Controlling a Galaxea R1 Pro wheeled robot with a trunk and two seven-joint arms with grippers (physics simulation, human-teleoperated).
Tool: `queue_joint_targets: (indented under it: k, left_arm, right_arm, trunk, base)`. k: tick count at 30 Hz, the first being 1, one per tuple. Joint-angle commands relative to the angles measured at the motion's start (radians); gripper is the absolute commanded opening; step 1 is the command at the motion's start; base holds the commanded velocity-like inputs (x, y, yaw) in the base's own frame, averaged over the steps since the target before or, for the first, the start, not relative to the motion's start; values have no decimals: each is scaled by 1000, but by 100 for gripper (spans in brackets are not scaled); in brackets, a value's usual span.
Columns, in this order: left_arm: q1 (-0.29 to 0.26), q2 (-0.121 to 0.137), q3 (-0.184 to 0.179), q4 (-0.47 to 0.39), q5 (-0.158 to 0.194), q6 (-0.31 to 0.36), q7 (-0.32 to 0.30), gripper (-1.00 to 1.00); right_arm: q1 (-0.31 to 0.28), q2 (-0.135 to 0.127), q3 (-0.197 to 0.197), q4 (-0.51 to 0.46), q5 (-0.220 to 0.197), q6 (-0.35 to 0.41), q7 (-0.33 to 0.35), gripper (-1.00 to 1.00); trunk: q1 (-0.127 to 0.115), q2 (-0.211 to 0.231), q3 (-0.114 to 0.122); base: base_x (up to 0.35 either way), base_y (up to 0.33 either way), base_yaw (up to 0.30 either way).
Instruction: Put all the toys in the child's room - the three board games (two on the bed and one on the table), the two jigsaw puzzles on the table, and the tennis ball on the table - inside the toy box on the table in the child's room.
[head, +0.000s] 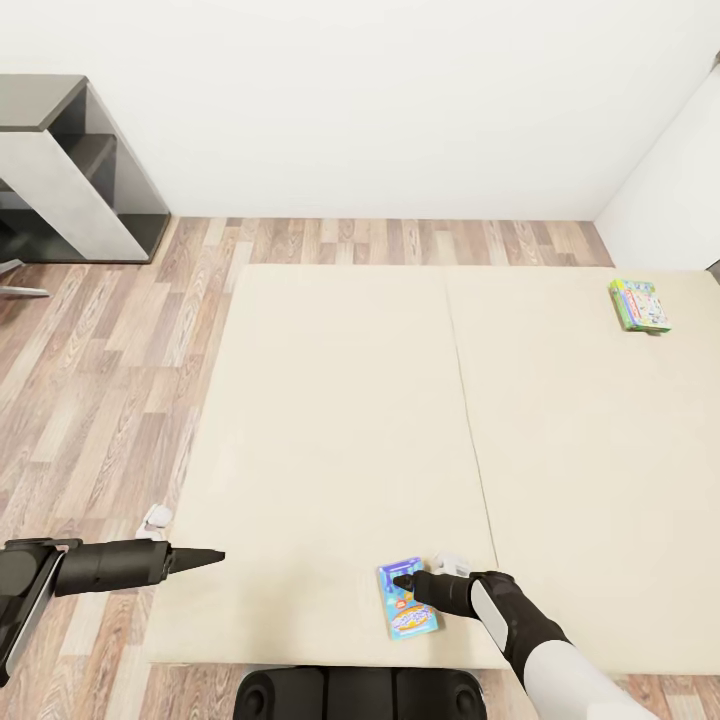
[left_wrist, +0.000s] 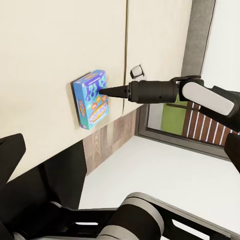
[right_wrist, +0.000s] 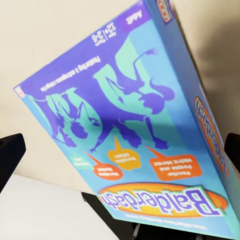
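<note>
Head view, left to right: dark grey open shelf unit (head: 75, 170) against the white wall (head: 380, 100), partly cut off at the frame edge. Wood-plank floor (head: 110, 400) below it. Left gripper (head: 200, 557) hangs over the near left edge of the low bed with the plain beige mattress (head: 350, 420); it reads as one dark tapered point, so I cannot tell how its fingers stand. The arm behind it is cut off at the frame edge.

Blue cartoon board game box (head: 408, 598) lies flat on the mattress close to the near edge, just left of the centre seam. Right gripper (head: 405, 583) sits right on the box top, tip touching or just above it; contact is hard to judge. In the left wrist view the same right gripper (left_wrist: 102, 91) shows as a single closed-looking cone at the box (left_wrist: 91, 98), but grip on it is unclear, so cannot tell. In the right wrist view the box (right_wrist: 130, 130) is very close, "Balderdash" lettering readable, its corners cropped; dark finger shapes (right_wrist: 10, 160) sit at both frame sides.

Far right, a green-and-white printed game box (head: 640, 305) lies flat near the far end of the mattress, print too small to read.
</note>
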Motion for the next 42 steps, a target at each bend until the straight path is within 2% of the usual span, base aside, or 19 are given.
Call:
queue_joint_targets:
  k: [1, 17, 25, 42]
  left_arm:
    - [0, 0, 0, 0, -1, 11, -4, 100]
    - [0, 0, 0, 0, -1, 11, -4, 100]
    - [0, 0, 0, 0, -1, 11, -4, 100]
    - [0, 0, 0, 0, 0, 11, -4, 100]
  right_arm:
    - [0, 1, -8, -1, -2, 8, 2, 100]
    - [0, 1, -8, -1, -2, 6, 2, 100]
    - [0, 1, -6, -1, -2, -47, 4, 100]
    - [0, 1, -6, 0, -2, -49, 10, 100]
  trunk:
    - [0, -1, -1]
    - [0, -1, -1]
    - [0, -1, -1]
    - [0, -1, -1]
  base:
    - [0, 20, 0]
    - [0, 8, 0]
    - [0, 64, 0]
    - [0, 10, 0]
